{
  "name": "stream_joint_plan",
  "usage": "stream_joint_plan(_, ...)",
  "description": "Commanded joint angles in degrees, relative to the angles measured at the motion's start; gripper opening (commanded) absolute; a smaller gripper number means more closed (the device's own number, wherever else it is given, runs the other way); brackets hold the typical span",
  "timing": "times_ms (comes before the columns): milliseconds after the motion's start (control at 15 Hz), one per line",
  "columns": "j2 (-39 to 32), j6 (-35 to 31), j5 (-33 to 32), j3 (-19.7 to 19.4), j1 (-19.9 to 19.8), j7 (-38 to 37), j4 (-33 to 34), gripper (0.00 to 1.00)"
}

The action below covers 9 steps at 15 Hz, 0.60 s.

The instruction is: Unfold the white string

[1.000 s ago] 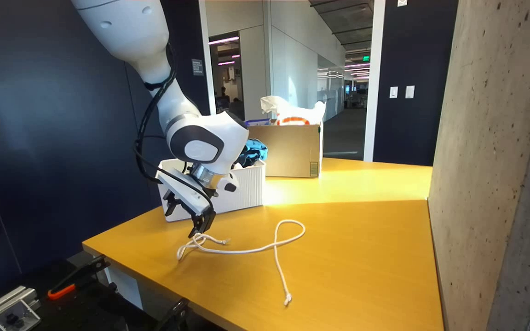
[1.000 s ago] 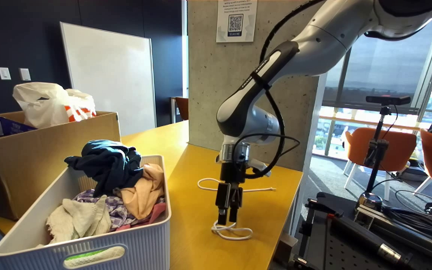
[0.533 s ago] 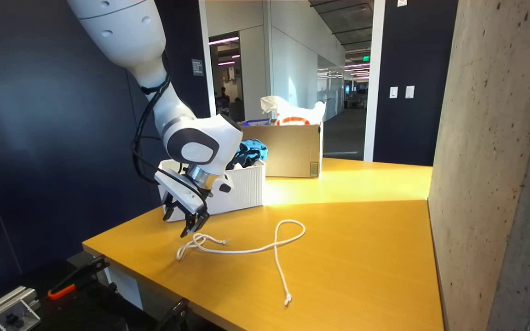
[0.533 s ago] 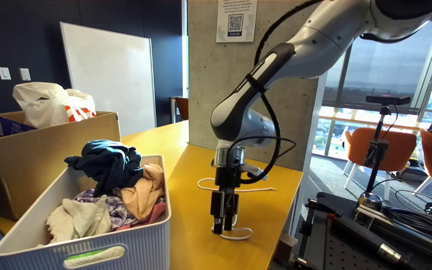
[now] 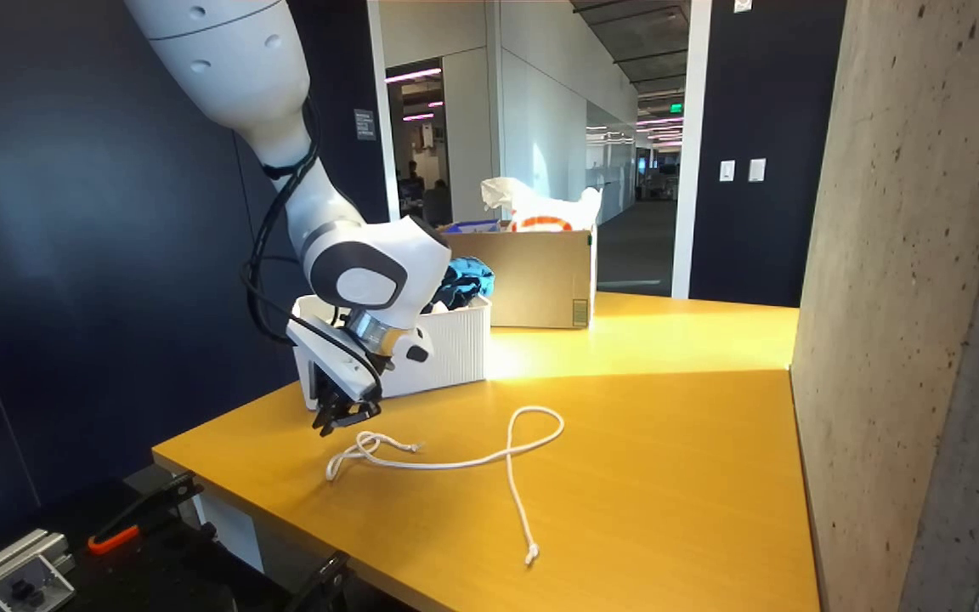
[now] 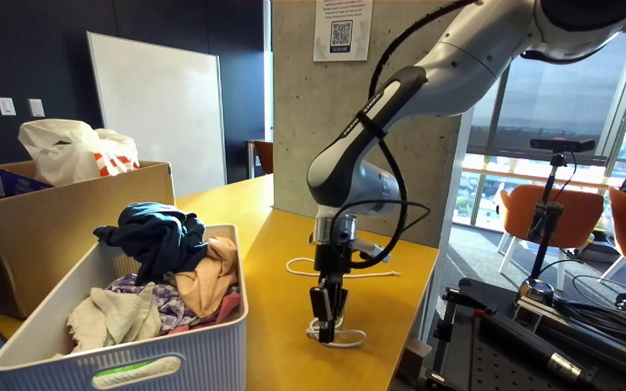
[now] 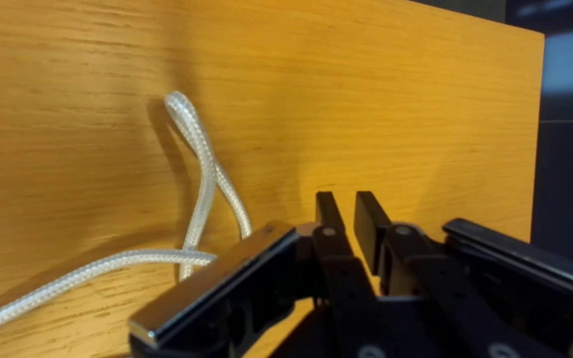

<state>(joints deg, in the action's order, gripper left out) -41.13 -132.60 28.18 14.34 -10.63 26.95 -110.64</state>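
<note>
The white string [image 5: 455,465] lies on the yellow table, with a loop and crossing toward the right and a bunched, doubled-back part at the left, in an exterior view. My gripper [image 5: 345,425] hovers just left of that bunch, apart from it there. In an exterior view the gripper [image 6: 328,339] overlaps the near loop of the string [image 6: 354,345]. The wrist view shows the string [image 7: 142,256] to the left of the gripper [image 7: 344,201], partly hidden behind its left side. A narrow gap stands between the fingertips, and only table shows through it.
A white bin [image 6: 204,358] full of cloths stands close beside the gripper. Behind it is a cardboard box [image 5: 532,280] holding plastic bags. A concrete pillar [image 5: 897,297] borders the table [image 5: 668,476]. In the wrist view the table edge [image 7: 535,149] lies to the right.
The gripper's fingers have drawn much closer together. In an exterior view the gripper has come down slightly. The string lies as before.
</note>
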Motion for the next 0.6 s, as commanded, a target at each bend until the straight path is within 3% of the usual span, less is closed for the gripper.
stream_joint_plan(0, -0.34, 0.25, -0.72, -1.11, 0.45, -1.50, 0.26, 0.00)
stream_joint_plan(533, -1.33, 0.20, -0.67, -2.53, -0.15, -1.85, -0.18, 0.00)
